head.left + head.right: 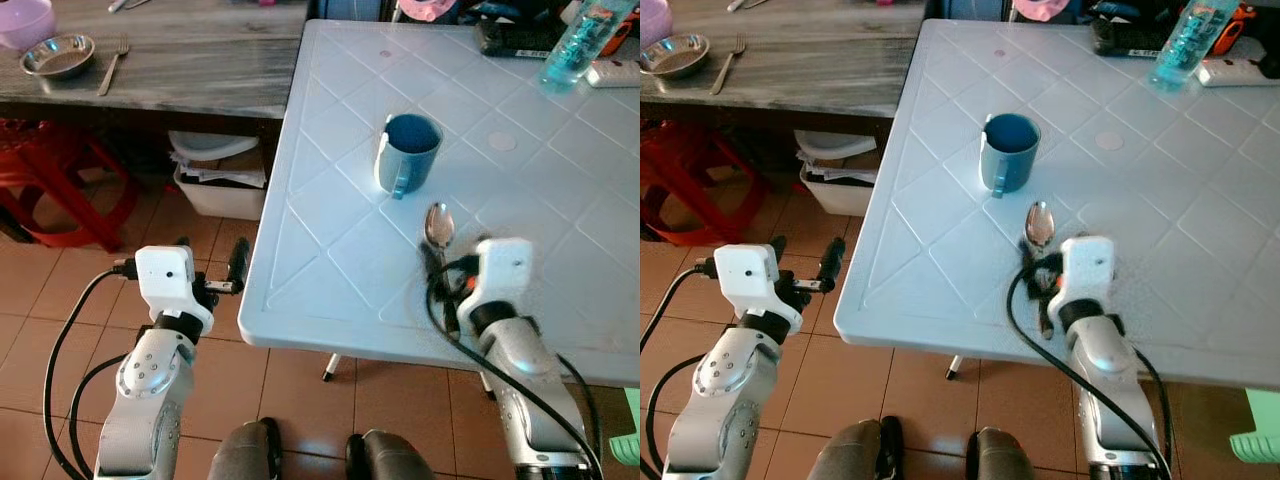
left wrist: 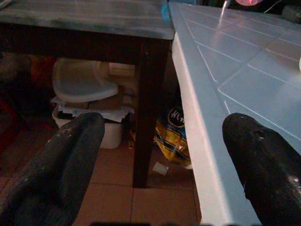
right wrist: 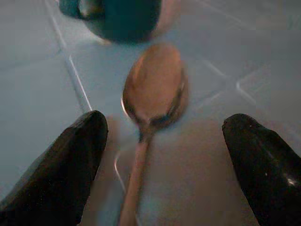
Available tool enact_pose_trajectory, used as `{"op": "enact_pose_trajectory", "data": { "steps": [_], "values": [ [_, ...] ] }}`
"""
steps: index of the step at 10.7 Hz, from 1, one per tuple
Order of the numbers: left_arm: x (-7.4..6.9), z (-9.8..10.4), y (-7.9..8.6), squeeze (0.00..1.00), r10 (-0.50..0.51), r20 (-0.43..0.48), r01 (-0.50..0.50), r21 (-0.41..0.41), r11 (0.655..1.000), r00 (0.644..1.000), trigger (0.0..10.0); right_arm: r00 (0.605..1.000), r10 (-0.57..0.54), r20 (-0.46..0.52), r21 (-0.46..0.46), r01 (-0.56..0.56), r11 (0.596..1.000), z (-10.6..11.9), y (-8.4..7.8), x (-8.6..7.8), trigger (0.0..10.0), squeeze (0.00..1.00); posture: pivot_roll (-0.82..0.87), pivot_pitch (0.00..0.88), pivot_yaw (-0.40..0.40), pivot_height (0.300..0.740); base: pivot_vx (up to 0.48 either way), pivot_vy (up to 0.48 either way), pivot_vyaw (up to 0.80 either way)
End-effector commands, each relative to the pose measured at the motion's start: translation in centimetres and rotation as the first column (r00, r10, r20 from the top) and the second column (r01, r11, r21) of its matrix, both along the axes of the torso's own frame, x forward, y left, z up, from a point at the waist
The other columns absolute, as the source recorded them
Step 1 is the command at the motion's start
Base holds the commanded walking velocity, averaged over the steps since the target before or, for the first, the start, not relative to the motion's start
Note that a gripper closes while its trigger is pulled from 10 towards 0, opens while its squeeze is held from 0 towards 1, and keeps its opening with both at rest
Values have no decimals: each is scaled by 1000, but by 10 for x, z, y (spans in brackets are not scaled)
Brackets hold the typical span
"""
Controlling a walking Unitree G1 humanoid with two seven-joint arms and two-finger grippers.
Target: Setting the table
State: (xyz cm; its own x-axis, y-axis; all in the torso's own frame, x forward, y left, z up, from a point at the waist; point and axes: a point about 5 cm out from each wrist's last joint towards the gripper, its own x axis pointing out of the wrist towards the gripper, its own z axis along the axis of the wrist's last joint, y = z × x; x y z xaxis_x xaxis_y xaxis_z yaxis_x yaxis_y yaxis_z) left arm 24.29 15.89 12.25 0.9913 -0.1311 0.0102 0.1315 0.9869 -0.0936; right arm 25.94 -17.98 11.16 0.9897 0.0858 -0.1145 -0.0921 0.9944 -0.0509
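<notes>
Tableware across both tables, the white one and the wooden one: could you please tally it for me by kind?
Mugs: 1, blue mug on the white table
Spoons: 1, spoon near the mug, between the right end effector's open fingers
Forks: 1, fork on the wooden table
Bowls: 2, steel bowl and pink bowl
Total: at least 6, with the partly visible cutlery at the far edge of the wooden table

Mug (image 1: pixel 408 150) blocks ahead of spoon (image 1: pixel 438 224) — sides open.

Blue mug (image 1: pixel 1009 150) on white table (image 1: pixel 1200 220), spoon (image 1: pixel 1039 224) just beside (nearer robot)
</notes>
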Motion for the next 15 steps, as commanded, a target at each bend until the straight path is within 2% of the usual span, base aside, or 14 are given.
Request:
{"op": "enact_pose_trajectory", "data": {
  "steps": [1, 2, 3, 4, 5, 6, 7, 8, 9, 11, 15],
  "values": [
    [-3, 1, 1, 0, -6, -4, 6, 7, 1000, 1000, 10000, 999, 9, -47, 17, -8, 1000, -8, 0, -3, 10000, 0, 9, 185, 17, 740, 0, 0, 0],
    [-4, 1, 1, 0, -12, -8, 12, 7, 1000, 1000, 10000, 992, 44, -119, 25, -42, 999, -17, 4, -8, 10000, 0, 7, 188, 18, 740, 0, 0, 0],
    [-4, 1, 1, 0, -16, -11, 17, 7, 1000, 1000, 10000, 989, 44, -140, 30, -40, 999, -20, 4, -11, 10000, 0, 4, 189, 18, 740, 0, 0, 0],
    [-4, 0, 1, 0, -18, -12, 18, 8, 1000, 1000, 10000, 986, 65, -155, 36, -60, 998, -21, 4, -11, 9412, 0, 0, 191, 18, 740, 0, 0, 0],
    [-4, 0, 0, 0, -21, -13, 21, 8, 1000, 1000, 10000, 986, 76, -152, 43, -70, 997, -18, 4, -10, 10000, 0, 1, 191, 17, 740, 0, 0, 0],
    [-4, 0, 0, 0, -23, -14, 23, 7, 1000, 1000, 10000, 986, 96, -138, 64, -88, 994, -12, 6, -6, 10000, 0, 1, 191, 16, 740, 0, 0, 0],
    [-4, 0, 0, 0, -26, -16, 26, 7, 1000, 1000, 10000, 984, 99, -146, 97, -85, 992, -11, 8, -6, 8627, 0, 2, 192, 15, 740, 0, 0, 0],
    [-4, 0, -1, 0, -31, -19, 31, 6, 999, 999, 10000, 980, 82, -179, 124, -60, 990, -12, 8, -7, 2706, 0, 2, 193, 15, 740, 0, 0, 0],
    [-5, -1, -1, 0, -36, -24, 37, 4, 999, 999, 10000, 977, 90, -195, 145, -62, 988, -14, 10, -9, 0, 0, 1, 196, 16, 740, 0, 0, 0],
    [-6, -3, -4, 0, -75, -38, 74, -10, 997, 996, 10000, 965, 123, -231, 205, -75, 976, -15, 19, -12, 0, 0, -4, 199, 17, 740, 0, 0, 0],
    [-9, -3, -11, 0, -120, -43, 119, -23, 993, 992, 10000, 912, 222, -344, 207, -157, 966, -21, 32, -8, 0, 0, 0, 204, 7, 740, 0, 0, 0]
  ]
}}
